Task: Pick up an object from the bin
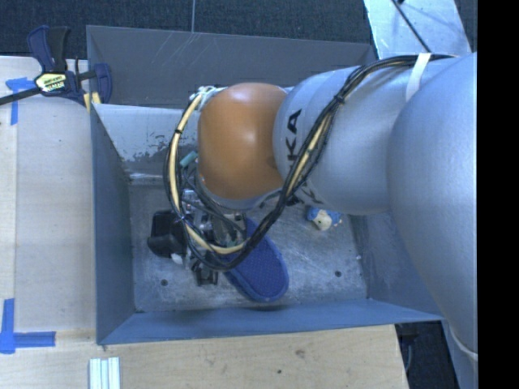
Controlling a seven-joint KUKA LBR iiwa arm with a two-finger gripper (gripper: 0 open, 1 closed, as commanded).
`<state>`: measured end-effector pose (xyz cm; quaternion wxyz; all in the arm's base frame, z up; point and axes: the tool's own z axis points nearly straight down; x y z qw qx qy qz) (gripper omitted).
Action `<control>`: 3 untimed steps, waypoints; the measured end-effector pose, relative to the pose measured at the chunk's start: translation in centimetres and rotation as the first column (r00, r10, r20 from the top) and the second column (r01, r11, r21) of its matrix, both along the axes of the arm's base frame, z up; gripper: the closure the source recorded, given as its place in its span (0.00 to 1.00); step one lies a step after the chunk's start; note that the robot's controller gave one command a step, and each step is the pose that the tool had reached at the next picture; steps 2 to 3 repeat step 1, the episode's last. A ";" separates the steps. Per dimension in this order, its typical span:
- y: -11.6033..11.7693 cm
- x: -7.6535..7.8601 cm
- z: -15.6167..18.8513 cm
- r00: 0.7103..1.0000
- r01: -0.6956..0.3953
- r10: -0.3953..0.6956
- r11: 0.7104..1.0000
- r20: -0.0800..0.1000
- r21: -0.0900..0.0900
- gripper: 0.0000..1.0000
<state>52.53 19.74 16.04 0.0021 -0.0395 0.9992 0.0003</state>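
My gripper is low in the bin's front-left part, under the arm's wrist and wrapped by cables. A black blocky object with a small white spot lies just to its left, touching or nearly touching it. A blue oval object, like a padded brush or sponge, lies just to its right on the bin floor, partly under the wrist. Whether anything is held cannot be told.
A small white and blue item lies further right on the floor, close under the arm. The arm and its orange cover hide the middle and right of the bin. The bin's walls slope up steeply on every side.
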 end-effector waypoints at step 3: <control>0.3 -1.4 5.1 0.998 -0.055 0.055 0.998 -0.003 -0.001 1.00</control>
